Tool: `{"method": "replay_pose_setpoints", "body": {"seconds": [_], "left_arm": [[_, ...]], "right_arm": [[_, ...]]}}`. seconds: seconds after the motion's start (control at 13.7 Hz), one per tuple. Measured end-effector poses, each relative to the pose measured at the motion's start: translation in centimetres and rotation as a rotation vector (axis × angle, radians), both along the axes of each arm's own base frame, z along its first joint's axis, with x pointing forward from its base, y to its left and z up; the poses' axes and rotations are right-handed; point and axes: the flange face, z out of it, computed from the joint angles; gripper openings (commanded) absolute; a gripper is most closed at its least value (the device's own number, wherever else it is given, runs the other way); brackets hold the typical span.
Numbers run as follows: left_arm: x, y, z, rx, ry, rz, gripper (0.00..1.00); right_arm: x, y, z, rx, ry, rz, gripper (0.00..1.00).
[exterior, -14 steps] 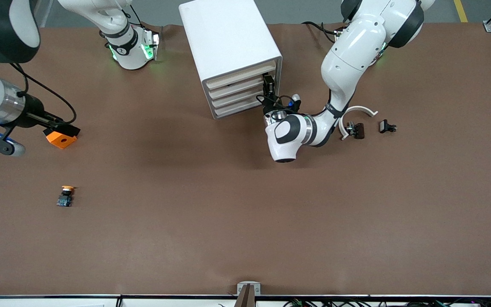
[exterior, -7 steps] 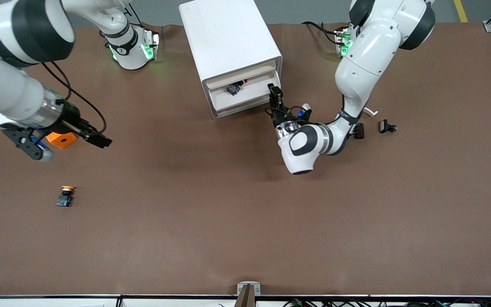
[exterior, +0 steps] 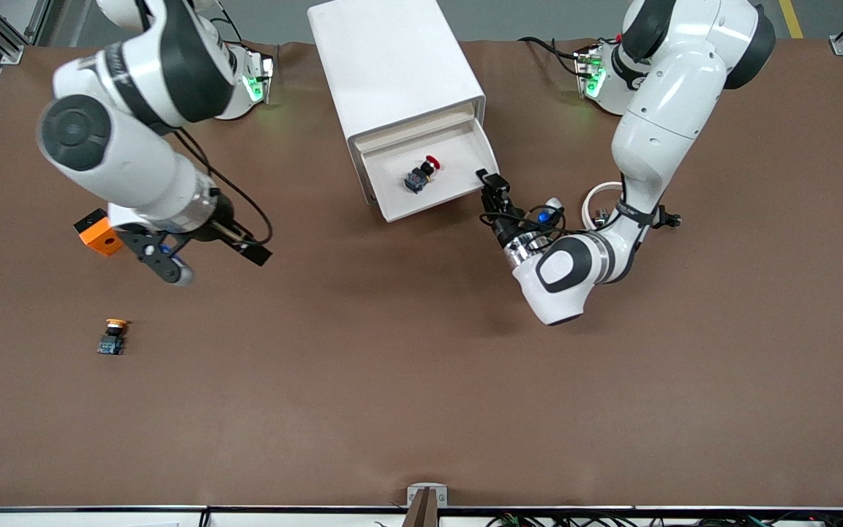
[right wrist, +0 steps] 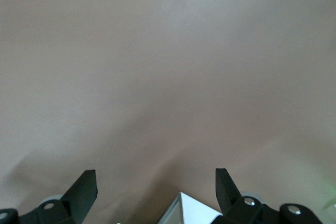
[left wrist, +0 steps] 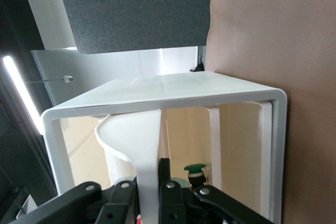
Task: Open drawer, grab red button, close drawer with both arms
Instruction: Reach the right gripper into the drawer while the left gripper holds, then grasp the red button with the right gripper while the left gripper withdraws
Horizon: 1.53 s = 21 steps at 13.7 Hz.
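Note:
The white cabinet (exterior: pixel 392 66) stands at the table's back middle. Its top drawer (exterior: pixel 458 157) is pulled out. The red-capped button (exterior: pixel 421 176) lies inside it. My left gripper (exterior: pixel 489 181) is shut on the drawer's front panel at the end toward the left arm. In the left wrist view the gripper (left wrist: pixel 149 184) clamps the white panel (left wrist: pixel 147 150). My right gripper (exterior: pixel 249 252) is open and empty over bare table toward the right arm's end, well apart from the drawer. It also shows in the right wrist view (right wrist: pixel 156 187).
An orange block with a hole (exterior: pixel 99 236) lies near the right arm. A yellow-orange capped button (exterior: pixel 113 337) lies nearer the front camera. A white ring (exterior: pixel 601 196) and a small black part (exterior: pixel 669 218) lie by the left arm. A green-capped piece (left wrist: pixel 195 170) shows inside the cabinet.
My left gripper has pulled the top drawer out, and the red button has come into view. My right arm has swung from the table's end toward the middle, past the orange block.

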Motion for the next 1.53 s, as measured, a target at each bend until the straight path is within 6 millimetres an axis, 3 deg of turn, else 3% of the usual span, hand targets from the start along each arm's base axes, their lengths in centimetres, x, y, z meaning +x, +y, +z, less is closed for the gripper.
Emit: {"method": "replay_pose_setpoints", "body": {"seconds": [0.07,0.22,0.29,0.44,0.51,0.8,1.17,1.39,1.53], "left_arm": [[0.3,0.4,0.0,-0.001,-0.002,0.011,0.08],[0.8,0.8,0.1,-0.002,-0.006,0.026,0.24],[1.0,1.0,0.1,-0.004,-0.013,0.034,0.37],[1.8,1.5,0.3,-0.019,-0.037,0.053,0.90],[2.2,1.8,0.4,-0.033,-0.049,0.059,1.00],[4.5,4.2,1.3,-0.135,-0.137,0.088,1.00],[8.9,7.0,5.9,-0.267,-0.333,0.101,1.00],[9.5,7.7,6.5,-0.414,-0.458,0.045,1.00],[10.6,9.6,6.3,-0.522,-0.571,0.029,1.00]], "right_arm": [[-0.4,1.6,-0.8,-0.007,0.011,-0.003,1.00],[-1.5,4.9,-2.8,-0.028,0.038,-0.019,1.00],[-1.9,6.4,-3.6,-0.037,0.045,-0.035,1.00],[-1.8,8.9,-4.4,-0.045,0.041,-0.068,1.00],[-1.5,9.9,-4.4,-0.044,0.034,-0.084,1.00],[-1.7,13.1,-5.3,-0.047,0.033,-0.083,1.00],[-5.5,20.0,-8.8,-0.087,0.063,-0.061,1.00],[-6.9,24.2,-11.8,-0.104,0.069,-0.017,1.00],[-7.6,25.7,-12.9,-0.113,0.074,0.004,1.00]]}}
